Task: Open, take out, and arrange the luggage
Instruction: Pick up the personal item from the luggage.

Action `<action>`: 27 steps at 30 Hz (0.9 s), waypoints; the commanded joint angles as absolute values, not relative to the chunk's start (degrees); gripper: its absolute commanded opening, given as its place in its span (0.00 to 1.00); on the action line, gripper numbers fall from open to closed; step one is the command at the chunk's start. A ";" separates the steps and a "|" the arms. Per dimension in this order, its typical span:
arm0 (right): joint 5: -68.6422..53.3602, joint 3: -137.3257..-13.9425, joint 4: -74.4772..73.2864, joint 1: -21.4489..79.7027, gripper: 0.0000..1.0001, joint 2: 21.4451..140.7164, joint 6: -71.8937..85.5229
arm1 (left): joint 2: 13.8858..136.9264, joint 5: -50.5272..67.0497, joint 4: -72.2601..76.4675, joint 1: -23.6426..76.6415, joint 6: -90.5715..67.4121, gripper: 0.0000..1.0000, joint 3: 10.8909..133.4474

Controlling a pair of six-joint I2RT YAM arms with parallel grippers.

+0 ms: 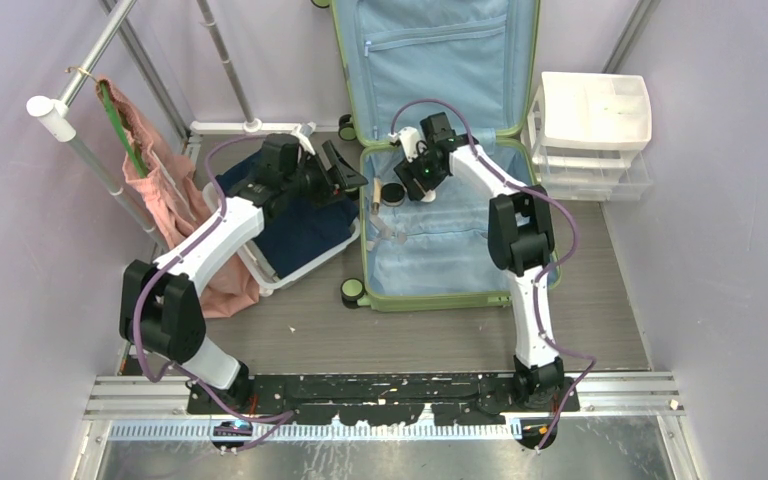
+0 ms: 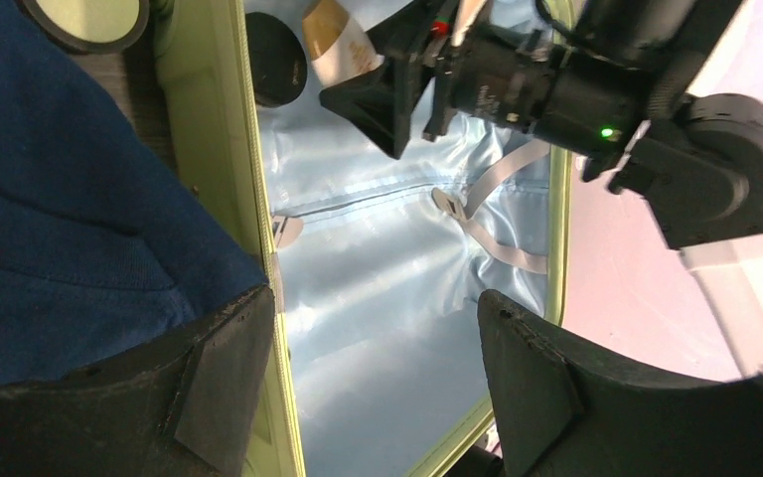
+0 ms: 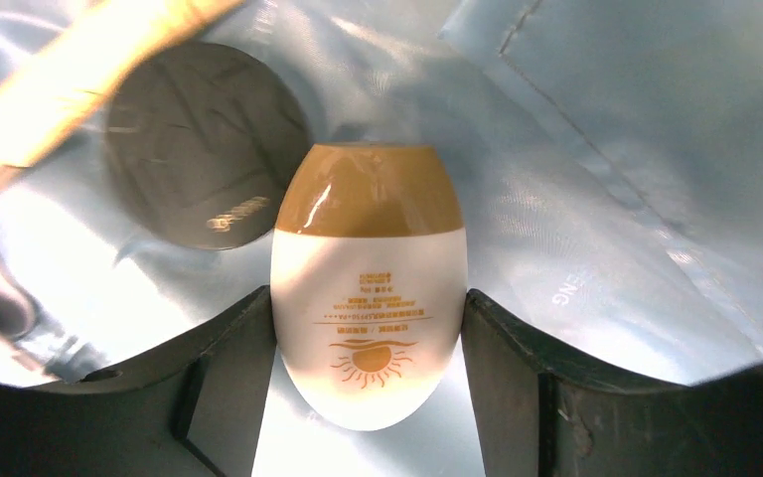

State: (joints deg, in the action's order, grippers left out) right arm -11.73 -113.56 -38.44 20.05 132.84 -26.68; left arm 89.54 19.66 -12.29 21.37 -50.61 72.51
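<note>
We note the suitcase (image 1: 430,301) lying open on the tabletop (image 1: 410,335) at far centre. The lid half is propped up toward the far wall and the base half lies flat, pale blue lining up. In our judgement the opening is done and the emptying is the step in hand.

Just left of its left wall sits a white basket (image 1: 260,272) holding a dark blue cloth (image 1: 295,230); we take it for the place where removed things go. A white drawer unit (image 1: 595,125) stands far right, near the lid.

Right claw (image 3: 366,318): clamped on a white lotion bottle (image 3: 368,278) with a tan cap. It grips across the lower body, cap pointing away, over the base's far left part. We cannot tell whether the bottle is clear of the lining.

Left claw (image 2: 373,348): spread wide, nothing in it, hovering over the suitcase's left wall between basket and lining. It is probably kept out of the partner's way.

On the lining beside the bottle are a round black compact (image 3: 204,149) and a pale stick-shaped thing (image 3: 70,79), too blurred to name. Loose straps (image 2: 487,214) lie across the lining.
</note>
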 commanded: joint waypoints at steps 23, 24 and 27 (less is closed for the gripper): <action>-37.35 -113.74 -71.01 -5.95 0.16 94.30 -46.79 | 81.25 26.18 12.12 21.62 -50.90 0.75 63.12; -35.87 -112.42 -69.37 -7.90 0.16 92.83 -47.08 | 81.38 26.49 12.73 21.62 -51.15 0.75 62.80; -31.26 -109.85 -65.64 -13.09 0.17 89.86 -48.92 | 81.70 27.58 14.35 21.62 -51.78 0.75 62.20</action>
